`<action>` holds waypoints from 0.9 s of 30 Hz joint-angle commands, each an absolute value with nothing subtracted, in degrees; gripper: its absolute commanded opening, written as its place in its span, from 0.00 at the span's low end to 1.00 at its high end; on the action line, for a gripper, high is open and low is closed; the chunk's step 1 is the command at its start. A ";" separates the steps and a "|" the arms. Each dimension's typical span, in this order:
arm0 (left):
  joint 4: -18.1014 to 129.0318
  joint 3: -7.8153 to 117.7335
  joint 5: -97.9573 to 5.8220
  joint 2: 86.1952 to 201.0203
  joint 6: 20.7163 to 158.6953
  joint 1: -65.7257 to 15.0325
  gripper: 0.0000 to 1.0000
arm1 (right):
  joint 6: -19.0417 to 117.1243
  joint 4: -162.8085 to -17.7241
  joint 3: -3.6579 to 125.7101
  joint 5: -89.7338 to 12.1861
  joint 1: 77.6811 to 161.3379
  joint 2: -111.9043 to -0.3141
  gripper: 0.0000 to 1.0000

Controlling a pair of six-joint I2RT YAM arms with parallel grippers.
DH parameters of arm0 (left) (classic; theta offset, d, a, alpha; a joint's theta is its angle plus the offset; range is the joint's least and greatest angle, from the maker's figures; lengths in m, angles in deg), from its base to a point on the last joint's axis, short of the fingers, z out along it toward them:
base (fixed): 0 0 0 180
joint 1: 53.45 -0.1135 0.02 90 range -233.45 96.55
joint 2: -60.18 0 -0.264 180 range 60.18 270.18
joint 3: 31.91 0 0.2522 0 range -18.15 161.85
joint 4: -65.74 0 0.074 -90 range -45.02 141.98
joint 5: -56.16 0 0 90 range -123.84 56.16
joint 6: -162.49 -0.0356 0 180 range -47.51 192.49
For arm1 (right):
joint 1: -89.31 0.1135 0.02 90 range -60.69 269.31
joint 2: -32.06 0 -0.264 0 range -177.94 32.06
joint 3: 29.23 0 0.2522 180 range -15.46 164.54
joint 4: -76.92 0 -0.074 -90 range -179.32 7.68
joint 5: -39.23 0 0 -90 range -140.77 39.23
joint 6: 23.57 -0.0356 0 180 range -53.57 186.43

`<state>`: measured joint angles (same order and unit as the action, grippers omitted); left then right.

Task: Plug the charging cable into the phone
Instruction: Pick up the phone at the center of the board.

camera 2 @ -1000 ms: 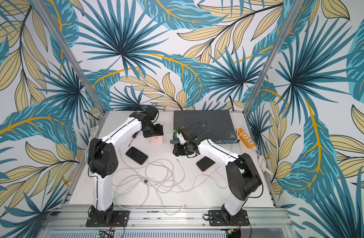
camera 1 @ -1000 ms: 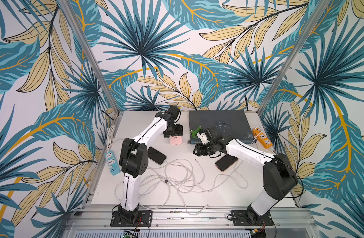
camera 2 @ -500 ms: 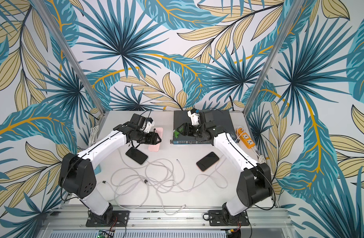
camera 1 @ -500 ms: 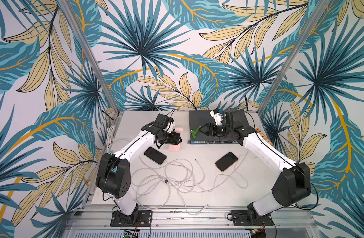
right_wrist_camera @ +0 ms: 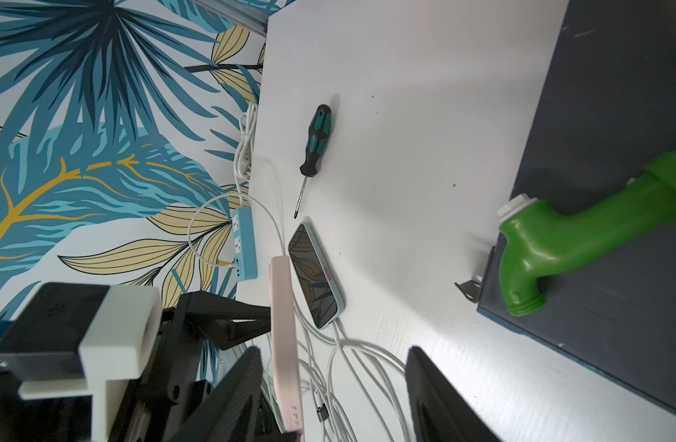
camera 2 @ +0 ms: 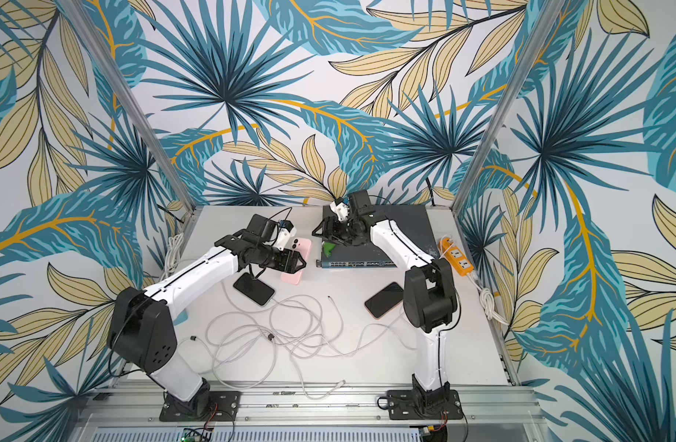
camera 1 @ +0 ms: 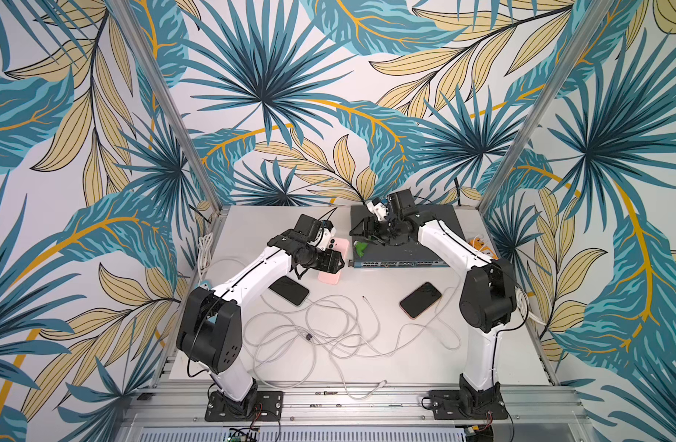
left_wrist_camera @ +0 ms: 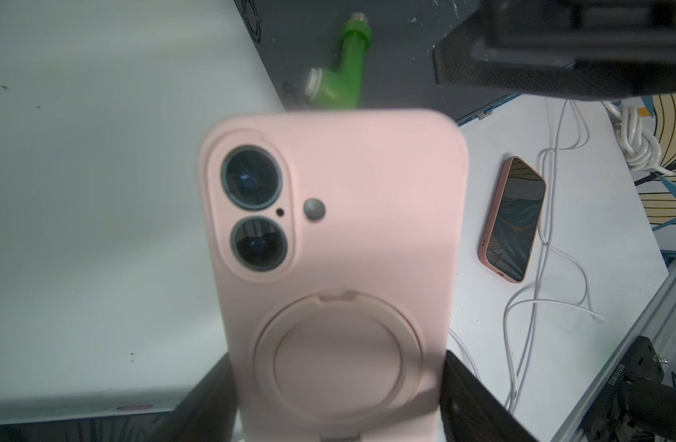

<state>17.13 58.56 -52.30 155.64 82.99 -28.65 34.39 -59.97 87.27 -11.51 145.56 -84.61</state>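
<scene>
Top views are both showing a white tabletop (camera 1: pixel 405 367) sitting inside an aluminium frame, with wallpaper of teal and beige tropical leaves (camera 1: pixel 271 95) covering the walls behind and to both sides. A tangle of white charging cables (camera 1: pixel 329 329) is sprawling across the middle of the table. One bare plug end (camera 1: pixel 363 297) is lying loose between a dark-screened phone (camera 1: pixel 288 291) and a phone in a brownish-pink case (camera 1: pixel 420 300), both resting face up.

The left gripper (camera 1: pixel 330 264) is clamping a phone in a pink silicone case (camera 1: pixel 340 245) by its long edges, just beside a flat dark grey network switch (camera 1: pixel 443 218). The right gripper (camera 1: pixel 361 229) is hovering over that switch above a bright green plastic tap (camera 1: pixel 360 248), its jaws standing apart with nothing between them.

A small string of digits (left_wrist_camera: pixel 619 377) is showing on a black fitting in the left wrist view, too small to read surely.

The left wrist view is showing the pink phone's back, with two camera lenses (left_wrist_camera: pixel 252 214) and a round fold-out ring (left_wrist_camera: pixel 338 352). Only the right wrist view is revealing a screwdriver with a teal and black handle (right_wrist_camera: pixel 315 137), a pale blue power strip (right_wrist_camera: pixel 246 245), and a white cable running to the end of the dark-screened phone. An orange power strip (camera 2: pixel 457 254) is lying along the table's right edge in a top view.
</scene>
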 commanded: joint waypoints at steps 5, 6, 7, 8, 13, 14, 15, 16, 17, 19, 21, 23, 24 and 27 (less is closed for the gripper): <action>19.32 60.59 -52.25 155.64 80.98 -27.50 0.41 | 34.05 -55.92 90.91 -7.40 147.71 -87.42 0.59; 19.09 61.05 -51.86 156.14 80.80 -27.20 0.41 | 33.97 -55.57 91.48 -7.07 148.08 -88.17 0.58; 19.10 61.34 -51.72 156.49 80.82 -27.05 0.41 | 33.99 -55.33 91.76 -7.09 148.41 -88.61 0.57; 19.18 61.56 -51.67 156.69 80.90 -27.00 0.41 | 33.96 -55.11 92.03 -7.12 148.72 -88.92 0.56; 19.81 61.82 -51.36 156.56 81.43 -26.81 0.41 | 33.77 -54.40 92.29 -7.84 149.24 -90.38 0.50; 19.83 61.82 -51.41 156.45 81.45 -26.81 0.41 | 33.67 -54.34 92.29 -7.87 149.23 -90.61 0.48; 19.82 61.71 -51.42 156.36 81.45 -26.81 0.41 | 33.62 -54.34 92.29 -7.83 149.25 -90.77 0.45; 19.77 61.73 -51.32 156.33 81.45 -26.81 0.41 | 33.54 -54.33 92.31 -7.82 149.27 -90.92 0.43; 19.69 61.70 -51.18 156.33 81.37 -26.81 0.41 | 33.43 -54.33 92.37 -7.87 149.31 -91.02 0.41; 19.62 61.74 -50.98 156.33 81.36 -26.79 0.41 | 33.45 -54.23 92.60 -7.75 149.34 -91.16 0.36; 19.56 61.80 -50.23 156.33 81.43 -26.81 0.41 | 33.38 -54.17 92.80 -7.55 149.34 -91.27 0.31; 19.33 62.24 -49.67 156.54 81.34 -26.79 0.41 | 33.19 -54.16 93.13 -6.92 149.34 -91.41 0.26; 19.16 62.50 -49.37 156.71 81.35 -26.81 0.41 | 33.12 -54.09 93.43 -6.86 149.34 -91.56 0.23; 18.41 63.59 -48.69 157.19 81.28 -26.81 0.44 | 33.05 -53.85 93.96 -7.23 149.32 -91.55 0.15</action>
<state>16.37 60.11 -51.18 156.91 82.07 -27.08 34.61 -55.86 92.83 -6.50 149.10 -90.27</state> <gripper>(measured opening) 0.777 0.165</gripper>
